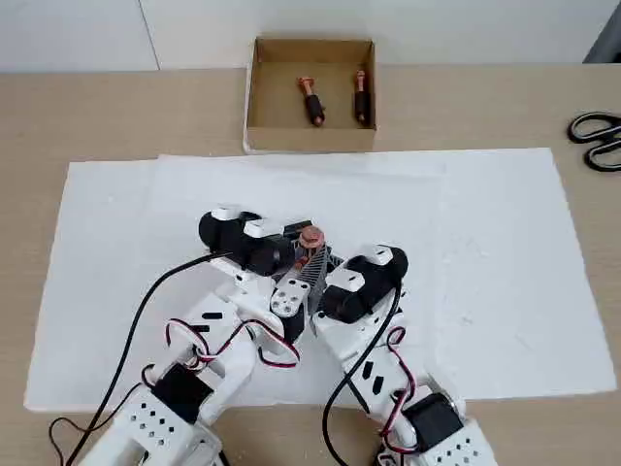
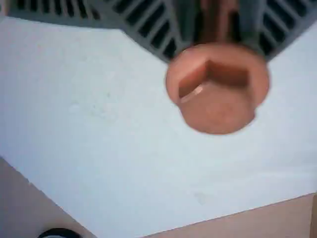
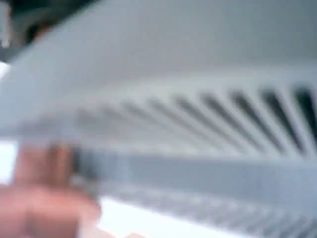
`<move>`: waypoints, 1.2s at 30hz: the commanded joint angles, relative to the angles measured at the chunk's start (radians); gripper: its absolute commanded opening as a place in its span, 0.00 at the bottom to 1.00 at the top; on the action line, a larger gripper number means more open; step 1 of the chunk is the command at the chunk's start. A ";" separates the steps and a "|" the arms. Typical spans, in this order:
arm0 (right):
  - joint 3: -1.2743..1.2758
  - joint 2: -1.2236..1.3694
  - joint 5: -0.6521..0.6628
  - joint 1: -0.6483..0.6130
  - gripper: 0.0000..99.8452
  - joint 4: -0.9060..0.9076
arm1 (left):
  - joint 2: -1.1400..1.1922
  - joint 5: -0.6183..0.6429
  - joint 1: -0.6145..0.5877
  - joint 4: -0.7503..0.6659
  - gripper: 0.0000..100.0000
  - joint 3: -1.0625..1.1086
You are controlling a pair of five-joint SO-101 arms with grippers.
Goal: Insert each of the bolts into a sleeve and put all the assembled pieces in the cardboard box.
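Nearest in the high view, the left arm (image 1: 194,354) and the right arm (image 1: 398,379) come up from the table's near side and lean toward each other over the white sheet (image 1: 485,272). They meet at the middle of the sheet. The left gripper (image 1: 297,254) and the right gripper (image 1: 326,268) are just beside each other, and the bolt (image 1: 310,238) is between them with its round copper head uppermost. From above, the black motors and grey ribs crowd together, so it is hard to make out which gripper has the bolt.

The left wrist view tells more. The bolt's head faces the camera and shows its raised six-sided shape. The shank runs back between ribbed grey fingers (image 2: 143,25) that sit tight against it on both sides, so the left gripper looks pinched onto the shank. Behind the head is the sheet.

The right wrist view shows a ribbed grey bar (image 3: 208,124) close across the frame and a copper blur at one corner. Whether the right gripper is gripping anything cannot be told.

Farther off, at the sheet's far edge, the cardboard box (image 1: 310,140) sits on the bare table (image 1: 116,107). In it lie two assembled pieces (image 1: 312,100), side by side and apart. Each is a copper-headed bolt in a dark sleeve, with the head toward the far wall. The high view also takes in scissors (image 1: 597,139) at the table's right edge, well apart from the box.
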 commanded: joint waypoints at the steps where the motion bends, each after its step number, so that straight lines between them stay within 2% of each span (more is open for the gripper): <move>1: 0.006 -0.010 -0.009 -0.002 0.00 -0.022 | -0.015 -0.008 0.005 0.017 0.01 -0.005; 10: 0.006 -0.010 -0.009 -0.002 0.00 -0.022 | -0.017 -0.008 0.005 0.011 0.01 -0.005; 16: 0.006 -0.010 -0.009 -0.002 0.00 -0.021 | -0.018 -0.008 0.005 0.017 0.14 0.001; 24: 0.006 -0.010 -0.009 -0.002 0.00 -0.021 | -0.021 -0.008 -0.003 0.017 0.13 -0.002; 29: 0.006 -0.010 -0.009 0.001 0.00 -0.021 | -0.021 -0.008 -0.052 0.026 0.13 -0.061; 36: 0.006 -0.010 -0.009 0.004 0.00 -0.019 | -0.021 -0.008 -0.160 0.114 0.13 -0.107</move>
